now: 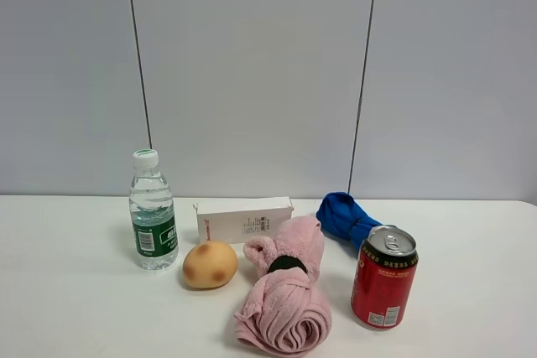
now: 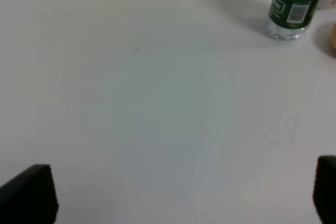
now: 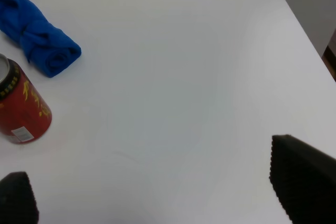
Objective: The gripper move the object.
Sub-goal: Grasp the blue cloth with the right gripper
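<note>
On the white table (image 1: 67,308) stand a clear water bottle (image 1: 153,222) with a green label, a white carton (image 1: 243,219), a round yellow-brown bun-like object (image 1: 210,264), a rolled pink towel (image 1: 288,295), a rolled blue towel (image 1: 344,217) and a red soda can (image 1: 384,277). Neither gripper shows in the exterior view. My left gripper (image 2: 178,192) is open and empty over bare table, well short of the bottle (image 2: 294,3). My right gripper (image 3: 157,192) is open and empty, apart from the can (image 3: 21,108) and the blue towel (image 3: 39,35).
A grey panelled wall (image 1: 252,64) closes the back of the table. The table's right edge (image 3: 304,30) shows in the right wrist view. The objects stand close together in a cluster at the table's middle.
</note>
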`<action>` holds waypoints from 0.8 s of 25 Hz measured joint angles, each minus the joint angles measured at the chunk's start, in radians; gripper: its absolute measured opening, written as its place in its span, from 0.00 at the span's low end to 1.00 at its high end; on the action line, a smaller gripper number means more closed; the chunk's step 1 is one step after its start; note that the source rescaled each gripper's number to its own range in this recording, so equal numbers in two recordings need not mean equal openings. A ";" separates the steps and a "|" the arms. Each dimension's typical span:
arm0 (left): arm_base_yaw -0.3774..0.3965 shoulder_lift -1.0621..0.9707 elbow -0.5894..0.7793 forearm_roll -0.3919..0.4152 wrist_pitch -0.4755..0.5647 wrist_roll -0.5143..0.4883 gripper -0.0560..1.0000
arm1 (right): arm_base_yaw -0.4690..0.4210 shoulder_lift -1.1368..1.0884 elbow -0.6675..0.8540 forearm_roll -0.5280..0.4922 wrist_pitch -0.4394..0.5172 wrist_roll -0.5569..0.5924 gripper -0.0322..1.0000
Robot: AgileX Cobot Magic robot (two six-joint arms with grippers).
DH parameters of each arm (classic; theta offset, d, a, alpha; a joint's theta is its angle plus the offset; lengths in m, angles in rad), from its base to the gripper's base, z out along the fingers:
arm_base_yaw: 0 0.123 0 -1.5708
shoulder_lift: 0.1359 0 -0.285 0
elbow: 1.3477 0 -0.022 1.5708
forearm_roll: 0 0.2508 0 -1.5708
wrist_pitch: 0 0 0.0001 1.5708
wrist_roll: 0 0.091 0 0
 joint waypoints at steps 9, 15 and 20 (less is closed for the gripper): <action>0.000 0.000 0.000 0.000 0.000 0.000 1.00 | 0.000 0.000 0.000 0.000 0.000 0.000 0.96; 0.000 0.000 0.000 0.000 0.000 0.000 1.00 | 0.000 0.000 0.000 0.000 0.000 0.000 0.96; 0.000 0.000 0.000 0.000 0.000 0.000 1.00 | 0.000 0.000 0.000 0.000 0.000 0.000 0.96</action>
